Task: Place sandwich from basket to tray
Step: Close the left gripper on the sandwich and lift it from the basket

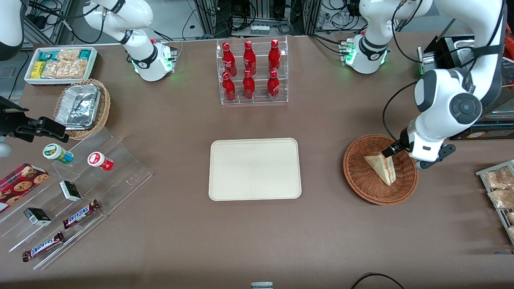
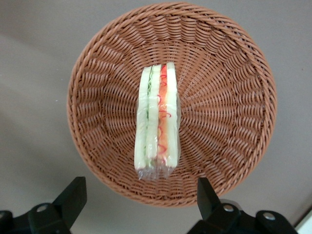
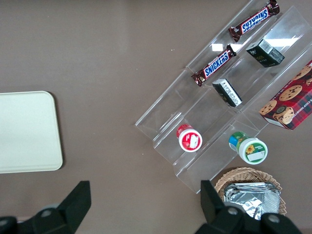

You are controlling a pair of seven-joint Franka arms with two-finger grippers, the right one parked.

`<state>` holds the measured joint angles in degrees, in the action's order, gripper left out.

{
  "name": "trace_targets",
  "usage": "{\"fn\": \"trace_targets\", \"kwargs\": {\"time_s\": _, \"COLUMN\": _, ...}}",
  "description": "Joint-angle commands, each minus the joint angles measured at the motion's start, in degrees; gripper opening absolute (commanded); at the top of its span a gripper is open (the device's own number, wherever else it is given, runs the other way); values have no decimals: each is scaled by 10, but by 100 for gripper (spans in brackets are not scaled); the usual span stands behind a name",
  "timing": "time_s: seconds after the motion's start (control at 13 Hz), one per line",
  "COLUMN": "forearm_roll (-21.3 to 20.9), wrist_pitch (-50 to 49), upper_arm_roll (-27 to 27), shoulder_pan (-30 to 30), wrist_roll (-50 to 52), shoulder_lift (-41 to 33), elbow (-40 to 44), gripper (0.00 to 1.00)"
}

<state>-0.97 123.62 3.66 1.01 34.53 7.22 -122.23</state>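
The sandwich [image 1: 382,167] lies in the basket [image 1: 361,176], a wrapped triangular wedge with its layered edge turned up; the wrist view shows the green and red filling [image 2: 157,117] running between the pale bread slices. The basket sits on the brown table [image 1: 257,241] toward the working arm's end, beside the tray [image 1: 254,169] and well apart from it. The tray lies flat near the middle of the table with nothing on it.

The gripper [image 1: 395,150] hangs over the part of the basket's rim farthest from the front camera, well above the sandwich's upper corner. Its fingers [image 2: 73,197] stand spread wide, one to each side of the sandwich's end, and touch nothing.

Farther from the front camera than the tray stands a clear rack of red bottles [image 1: 251,72]. Toward the parked arm's end are a tan basket with foil [image 1: 80,106], a white bin of snacks [image 1: 60,64], and a clear stepped stand [image 1: 80,200] holding chocolate bars, small boxes and two cups. Packets of biscuits [image 1: 500,188] lie at the table's edge near the basket.
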Motion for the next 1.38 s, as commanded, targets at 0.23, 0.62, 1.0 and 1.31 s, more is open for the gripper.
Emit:
{"fn": "trace_targets", "kwargs": {"time_s": 0.23, "forearm_roll": -5, "wrist_pitch": 58, "upper_arm_roll": 1, "shoulder_pan": 0, "wrist_roll": 17, "shoulder_lift": 50, "elbow": 2, "gripper": 100}}
{"fn": "trace_targets", "kwargs": {"time_s": 0.62, "forearm_roll": -1, "wrist_pitch": 95, "upper_arm_roll": 1, "shoulder_pan": -1, "wrist_roll": 25, "shoulder_lift": 90, "elbow": 2, "gripper": 100}}
{"fn": "trace_targets", "kwargs": {"time_s": 1.0, "forearm_roll": -1, "wrist_pitch": 116, "upper_arm_roll": 1, "shoulder_pan": -1, "wrist_roll": 52, "shoulder_lift": 113, "elbow": -5, "gripper": 71}}
{"fn": "trace_targets", "kwargs": {"time_s": 1.31, "forearm_roll": -2, "wrist_pitch": 107, "upper_arm_roll": 1, "shoulder_pan": -1, "wrist_roll": 62, "shoulder_lift": 108, "elbow": -3, "gripper": 0}}
